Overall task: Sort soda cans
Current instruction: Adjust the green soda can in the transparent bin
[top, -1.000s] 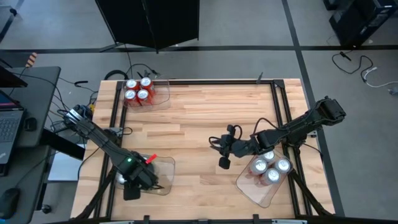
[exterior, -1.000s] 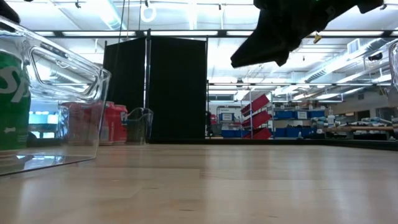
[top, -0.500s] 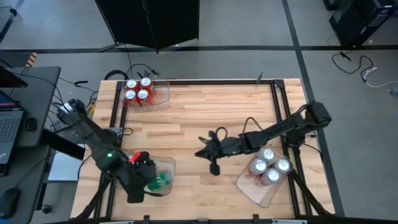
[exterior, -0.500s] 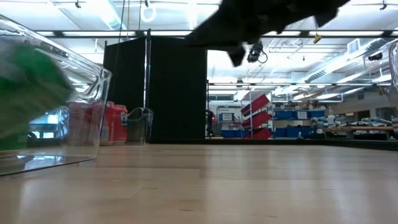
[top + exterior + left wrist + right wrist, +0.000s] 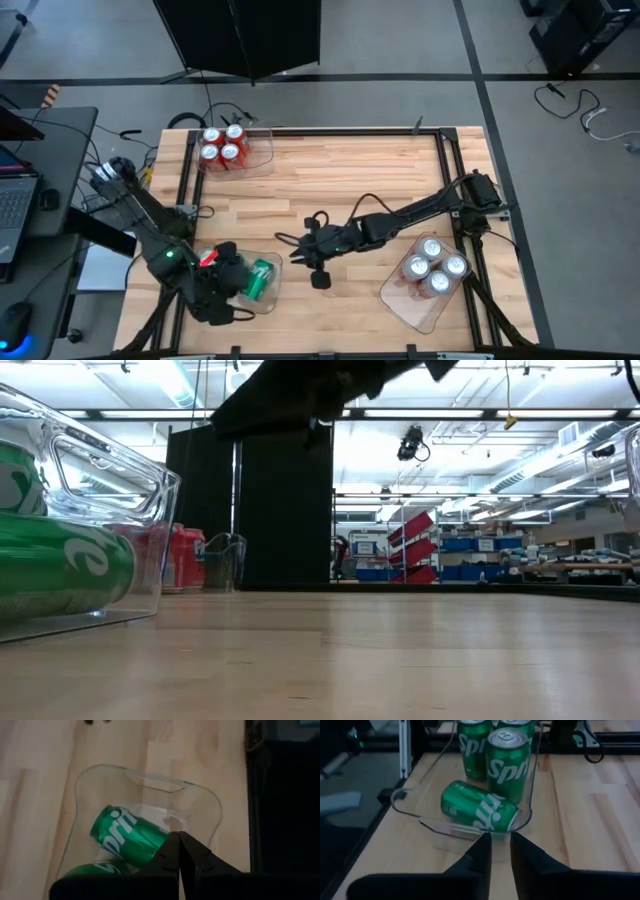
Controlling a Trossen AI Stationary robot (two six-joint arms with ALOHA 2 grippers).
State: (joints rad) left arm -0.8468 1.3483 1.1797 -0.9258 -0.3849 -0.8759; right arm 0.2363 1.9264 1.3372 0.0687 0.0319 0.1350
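Observation:
Green soda cans sit in a clear tray [image 5: 268,262] at the table's near left. One can [image 5: 262,280] [image 5: 127,837] [image 5: 480,810] [image 5: 60,565] lies on its side on the tray floor; others [image 5: 507,762] stand upright behind it. My left gripper [image 5: 238,285] [image 5: 177,837] is shut, its tips by the lying can's end. My right gripper [image 5: 295,245] [image 5: 500,845], narrowly open, hovers over the table just right of this tray, pointing at it. Red cans [image 5: 222,145] fill the far-left tray. Silver-white cans [image 5: 432,265] fill the near-right tray. My left gripper's shut fingertips [image 5: 175,842] stand over the end of the lying green can [image 5: 162,836], coming from the table's near left side. Whether they touch the can I cannot tell.
The tray's clear wall [image 5: 400,802] stands between my right gripper and the green cans. Bare wood [image 5: 340,180] spreads across the table's middle and far side. A black frame rail [image 5: 450,160] runs along the table's right edge.
A green can in the near-left tray has tipped from upright and now lies on its side. My left gripper has risen a little and shifted slightly right. My right arm has reached across toward the table's left, nearing the green cans' tray.

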